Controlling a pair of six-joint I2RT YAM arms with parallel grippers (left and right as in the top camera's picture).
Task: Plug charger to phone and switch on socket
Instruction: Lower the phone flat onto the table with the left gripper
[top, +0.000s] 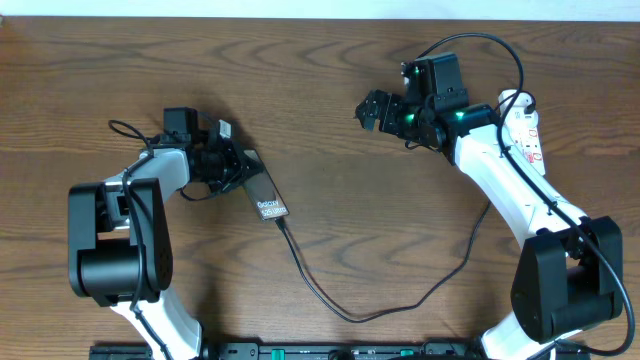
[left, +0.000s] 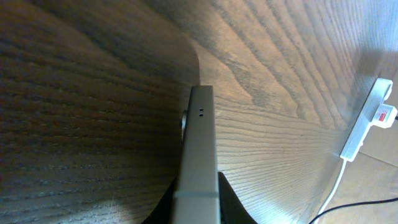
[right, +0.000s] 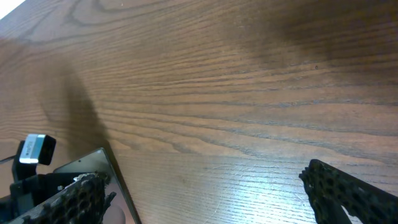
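- I see the phone (top: 266, 192), a dark slab with white Galaxy lettering, left of centre, clamped by my left gripper (top: 238, 165).
- The charger (top: 350, 314) reaches its lettered end.
- The socket (top: 527, 130) lies at the table's (top: 330, 70) back right.
- My right gripper (top: 372, 108) gapes empty; bare wood lies between it and the phone.

Left gripper (top: 238, 165) clamped, arm folded inward; right gripper (top: 375, 110) — jaws wide apart — arm stretched forward.

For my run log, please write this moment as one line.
left gripper: shut on phone | right gripper: open, empty | charger: tip at phone end | socket: no gripper on it
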